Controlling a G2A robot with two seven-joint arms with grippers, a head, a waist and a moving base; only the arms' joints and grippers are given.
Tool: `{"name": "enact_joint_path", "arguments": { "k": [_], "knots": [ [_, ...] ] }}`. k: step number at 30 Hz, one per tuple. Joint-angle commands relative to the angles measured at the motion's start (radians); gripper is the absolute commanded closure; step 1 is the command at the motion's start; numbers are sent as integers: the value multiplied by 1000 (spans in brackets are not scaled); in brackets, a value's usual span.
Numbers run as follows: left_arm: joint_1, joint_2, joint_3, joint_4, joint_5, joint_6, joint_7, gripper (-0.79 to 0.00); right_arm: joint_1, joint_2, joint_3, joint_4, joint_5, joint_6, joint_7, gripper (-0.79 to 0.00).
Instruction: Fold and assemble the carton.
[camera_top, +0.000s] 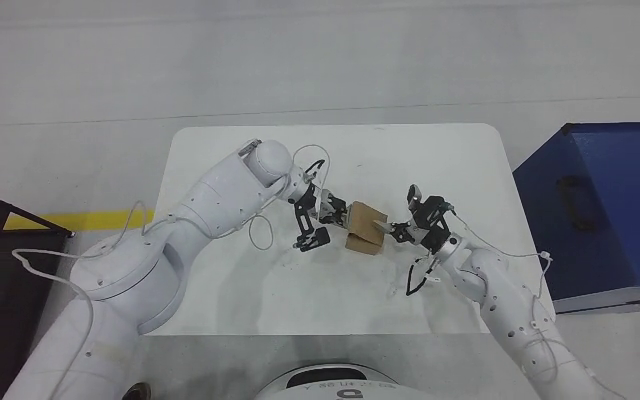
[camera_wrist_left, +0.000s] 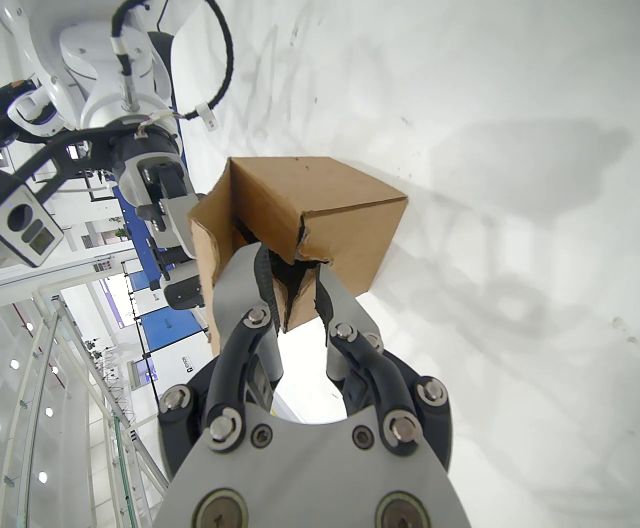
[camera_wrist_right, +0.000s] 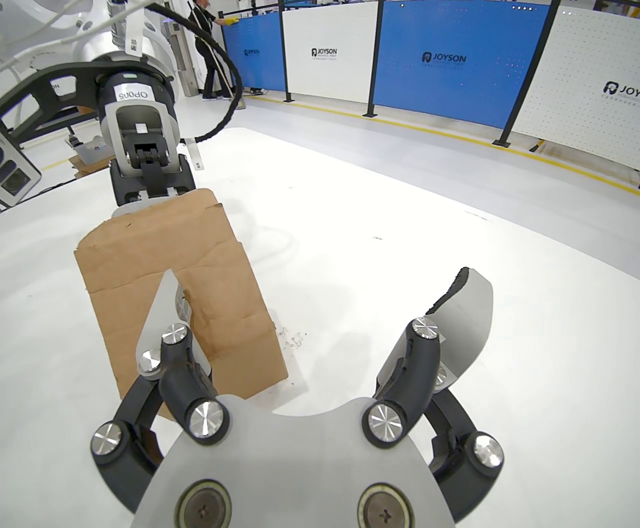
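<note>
Carton (camera_top: 362, 228): I am seeing it sitting on the table (camera_top: 450, 160).
Left gripper (camera_wrist_left: 290, 270): fingers are closing around its corner flaps.
Right gripper (camera_wrist_right: 320, 300): fingers are standing apart, one touching the carton.

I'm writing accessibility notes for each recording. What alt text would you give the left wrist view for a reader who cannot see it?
The left gripper is closing on a ragged flap at the open end of a brown cardboard carton that sits on a white table. Behind the carton, the right gripper is open at the far flap.
</note>
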Motion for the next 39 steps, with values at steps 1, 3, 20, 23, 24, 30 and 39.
{"name": "enact_joint_path", "arguments": {
  "k": [1, 3, 20, 23, 24, 30, 39],
  "knots": [
    [1, -9, 0, 6, 16, -7, 3, -129, 2, -2, -6, 4, -4, 4, -1, -785],
    [2, -19, 0, 10, 30, -9, 5, -111, 4, -4, -10, 8, -8, 8, -2, -779],
    [-10, -69, -24, 118, -48, -63, 110, 0, 10, -10, -1, 35, -12, 9, -17, -785],
    [-13, -73, -25, 133, -50, -67, 112, 0, 17, -12, 0, 43, -11, 5, -16, -785],
    [-14, -74, -24, 137, -49, -68, 111, 0, 20, -12, -1, 47, -9, 4, -16, -785],
    [-12, -81, -19, 136, -43, -76, 113, -785, 27, -15, 1, 62, -6, 4, -20, -785],
    [-16, -82, -48, 143, -81, -8, 93, -785, -34, -5, 72, 102, 59, -87, -160, -785]
  ]
}}
